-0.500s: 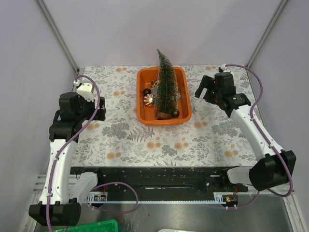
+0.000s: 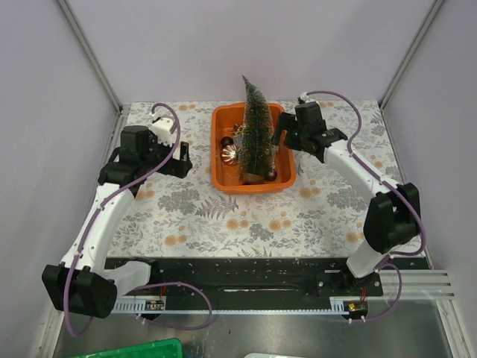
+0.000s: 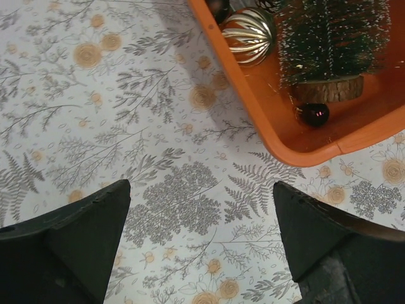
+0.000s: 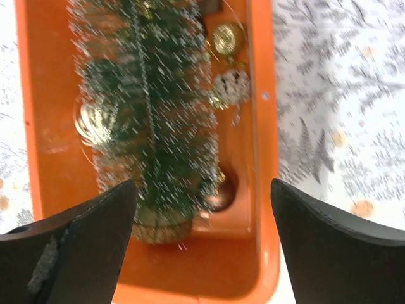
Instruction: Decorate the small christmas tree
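The small christmas tree (image 2: 256, 127), dark green with frosty tips, lies on its side in the orange tray (image 2: 253, 186) at the back middle of the table. Round ornaments lie around it: a silver-gold striped ball (image 3: 248, 35), a dark ball (image 3: 313, 114), a gold ball (image 4: 226, 38) and a white glittery one (image 4: 231, 85). My left gripper (image 2: 182, 160) hovers open over the floral cloth left of the tray. My right gripper (image 2: 282, 133) hangs open above the tray's right rim, beside the tree (image 4: 145, 107). Neither gripper holds anything.
The floral cloth (image 2: 223, 216) covers the table. Metal frame posts (image 2: 89, 52) rise at the back corners. A black rail (image 2: 246, 276) runs along the near edge, and a green bin (image 2: 141, 349) sits below it at the left.
Both arms have swung inward toward the tray. The left gripper has moved right and farther back; the right gripper has moved left to the tray's right rim. Tree and ornaments have not moved.
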